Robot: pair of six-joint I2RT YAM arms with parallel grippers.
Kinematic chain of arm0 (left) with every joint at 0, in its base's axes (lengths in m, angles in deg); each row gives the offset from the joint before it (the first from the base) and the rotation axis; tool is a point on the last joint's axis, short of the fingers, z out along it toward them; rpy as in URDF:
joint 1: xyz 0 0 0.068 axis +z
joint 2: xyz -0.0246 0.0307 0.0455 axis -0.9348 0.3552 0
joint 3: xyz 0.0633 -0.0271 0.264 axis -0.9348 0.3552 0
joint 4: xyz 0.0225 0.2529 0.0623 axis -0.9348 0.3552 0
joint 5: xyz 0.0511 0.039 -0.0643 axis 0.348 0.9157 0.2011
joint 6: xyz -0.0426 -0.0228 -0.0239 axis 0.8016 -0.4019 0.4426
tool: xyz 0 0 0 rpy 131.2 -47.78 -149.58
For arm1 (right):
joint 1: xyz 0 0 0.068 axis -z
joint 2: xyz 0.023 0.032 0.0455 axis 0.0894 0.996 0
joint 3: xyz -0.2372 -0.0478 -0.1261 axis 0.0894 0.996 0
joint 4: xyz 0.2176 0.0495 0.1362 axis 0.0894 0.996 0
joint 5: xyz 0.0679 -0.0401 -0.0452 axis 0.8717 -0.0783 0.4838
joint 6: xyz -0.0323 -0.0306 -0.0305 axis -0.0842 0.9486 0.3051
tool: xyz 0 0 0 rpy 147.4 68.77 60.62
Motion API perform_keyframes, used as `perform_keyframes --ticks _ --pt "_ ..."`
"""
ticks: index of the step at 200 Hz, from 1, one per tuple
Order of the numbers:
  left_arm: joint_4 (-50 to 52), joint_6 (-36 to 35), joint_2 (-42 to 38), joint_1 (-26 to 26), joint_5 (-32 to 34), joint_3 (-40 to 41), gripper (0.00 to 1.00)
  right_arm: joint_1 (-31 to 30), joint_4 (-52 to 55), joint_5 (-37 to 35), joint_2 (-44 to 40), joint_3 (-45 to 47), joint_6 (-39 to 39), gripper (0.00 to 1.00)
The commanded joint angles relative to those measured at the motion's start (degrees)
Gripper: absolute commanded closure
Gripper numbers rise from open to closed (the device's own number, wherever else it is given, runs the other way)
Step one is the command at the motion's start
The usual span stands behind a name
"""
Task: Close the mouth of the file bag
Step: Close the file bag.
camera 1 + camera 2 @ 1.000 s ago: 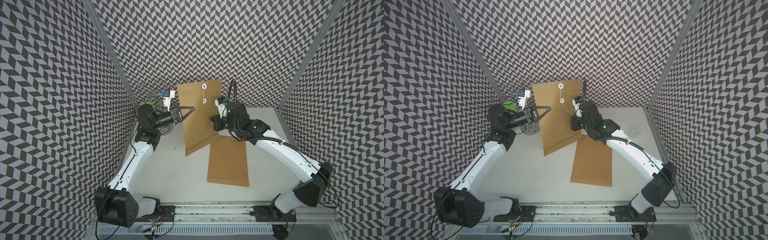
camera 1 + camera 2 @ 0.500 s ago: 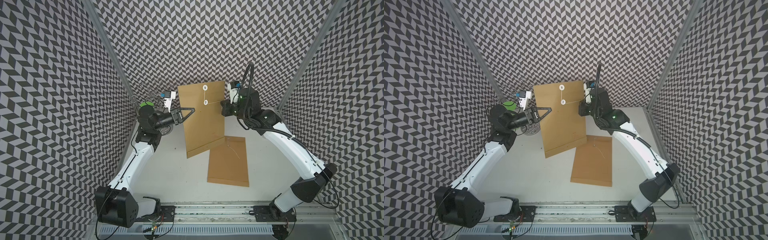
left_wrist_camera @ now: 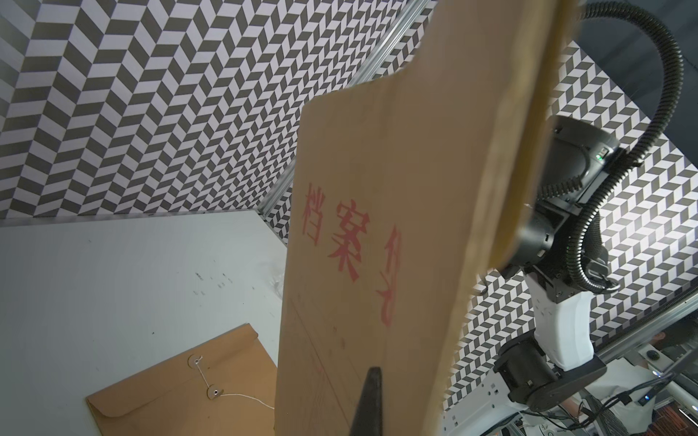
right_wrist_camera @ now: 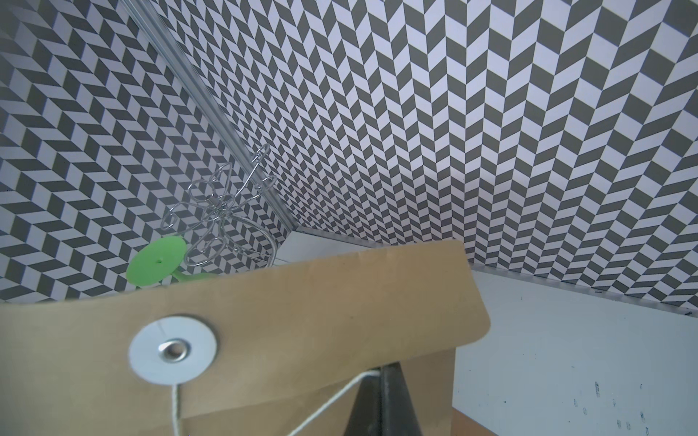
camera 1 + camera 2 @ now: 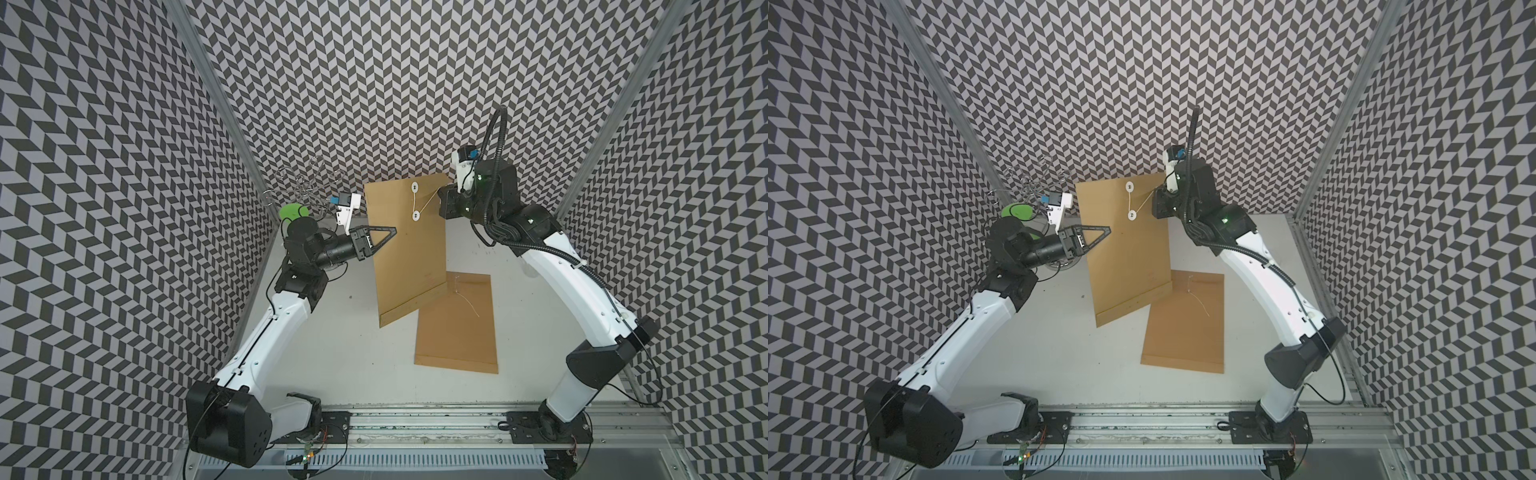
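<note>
Mira: Since a second ago the right gripper (image 5: pixel 441 199) has swung up and out from the bag's face to just past its right edge. That has drawn the thin white string (image 5: pixel 428 204) taut, and the bag now hangs straighter.

Jon: Where is the bag?

Mira: The brown kraft-paper file bag (image 5: pixel 409 257) hangs upright above the white table (image 5: pixel 332 353) with its flap folded down. The left gripper (image 5: pixel 392 230) is pinched shut on its left edge. A second brown envelope (image 5: pixel 455 328) lies flat beneath it.

Jon: And the right hand?

Mira: It is clamped on the string, with the jaws fully together. The string drops from the upper white disc (image 5: pixel 414 187) to the lower white disc (image 5: pixel 416 215), then slants up to the jaws.

Jon: So it's mid-winding. How should it go on?

Mira: I'd keep the line taut and carry it in a tight arc close to the paper, so it slips under the upper disc's rim. Then bring it back down in a figure-eight. The left grip should stay firm, because a hard sideways pull would likely twist the hanging bag.
</note>
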Motion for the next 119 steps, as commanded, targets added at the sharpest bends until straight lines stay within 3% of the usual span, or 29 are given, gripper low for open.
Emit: perform_keyframes --ticks 1,56,119 --pt "-0.3 -0.8 -1.0 -1.0 0.1 0.7 1.0 -1.5 -0.7 -1.1 1.6 -3.1 0.9 1.0" --pt "0.1 -1.0 -0.7 -0.1 0.8 1.2 1.0 -4.6 1.6 -3.4 2.4 -5.1 1.5 1.0" --pt "6.6 -2.0 1.7 2.9 3.9 -4.5 1.0 -4.8 0.5 -5.8 -4.2 6.2 1.6 1.0"
